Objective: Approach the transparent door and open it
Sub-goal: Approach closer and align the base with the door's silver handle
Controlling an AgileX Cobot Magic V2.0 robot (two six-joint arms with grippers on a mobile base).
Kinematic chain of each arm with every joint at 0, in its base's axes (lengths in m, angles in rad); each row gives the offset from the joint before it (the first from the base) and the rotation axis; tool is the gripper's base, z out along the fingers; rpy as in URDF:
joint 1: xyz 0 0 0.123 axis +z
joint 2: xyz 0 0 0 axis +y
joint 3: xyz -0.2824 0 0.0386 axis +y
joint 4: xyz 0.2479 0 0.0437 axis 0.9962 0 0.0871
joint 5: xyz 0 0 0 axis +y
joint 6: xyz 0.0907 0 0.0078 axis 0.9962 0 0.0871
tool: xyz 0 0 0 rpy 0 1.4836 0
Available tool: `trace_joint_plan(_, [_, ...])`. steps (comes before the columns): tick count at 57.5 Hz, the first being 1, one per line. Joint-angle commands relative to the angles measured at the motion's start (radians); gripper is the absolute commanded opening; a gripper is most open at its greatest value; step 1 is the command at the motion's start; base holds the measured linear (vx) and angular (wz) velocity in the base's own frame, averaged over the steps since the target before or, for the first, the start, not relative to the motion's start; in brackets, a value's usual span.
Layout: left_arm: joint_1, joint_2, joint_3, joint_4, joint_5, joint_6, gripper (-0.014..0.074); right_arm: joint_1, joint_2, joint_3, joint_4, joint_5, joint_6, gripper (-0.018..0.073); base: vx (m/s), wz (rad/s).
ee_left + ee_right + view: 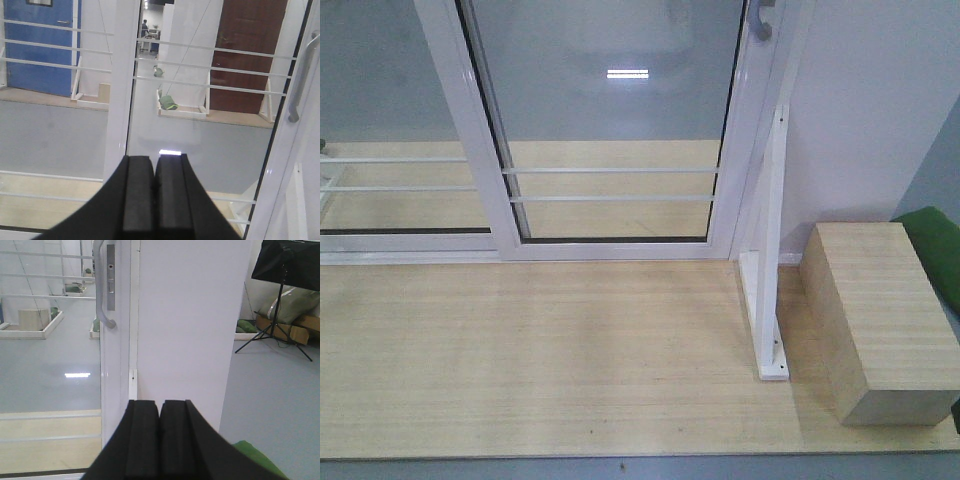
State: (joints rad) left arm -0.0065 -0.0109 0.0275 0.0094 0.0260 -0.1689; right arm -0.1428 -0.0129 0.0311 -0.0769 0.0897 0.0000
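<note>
Ahead of clenched, empty left pincer and right pincer: transparent door; handle up-left of right one.

1. One transparent door stands at the far edge of the wooden platform, with one curved handle on it.
2. One handle-less glass panel stands left of it along the same edge.
3. In the front view, two thin white bars cross the door's lower glass, and two more cross the neighbouring panel.
4. One white brace stands near the platform's right edge.
5. One wooden block sits at the near right corner.
6. One green object lies past the right edge.
7. Two grippers show, the left gripper and the right gripper, each with two black pads pressed together.
8. Beyond the glass are one blue door and one brown door.
9. One black tripod stand is in the right wrist view.
</note>
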Motion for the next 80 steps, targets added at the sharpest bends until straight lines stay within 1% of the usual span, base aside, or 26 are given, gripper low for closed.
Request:
trace_joint_plan(1, [-0.004, -0.015, 0.030, -0.002, -0.085, -0.011, -0.0002, -0.004, -0.014, 0.013, -0.004, -0.078, 0.000, -0.0008, 0.32, -0.02])
trace_joint_plan(38, [-0.004, -0.015, 0.030, -0.002, -0.085, -0.011, -0.0002, -0.004, -0.014, 0.013, -0.004, -0.077, 0.000, -0.0008, 0.25, 0.00])
trace_joint_plan(80, [-0.004, -0.017, 0.030, -0.002, -0.085, -0.011, -0.0002, -0.004, -0.014, 0.013, -0.004, -0.078, 0.000, -0.0008, 0.10, 0.01])
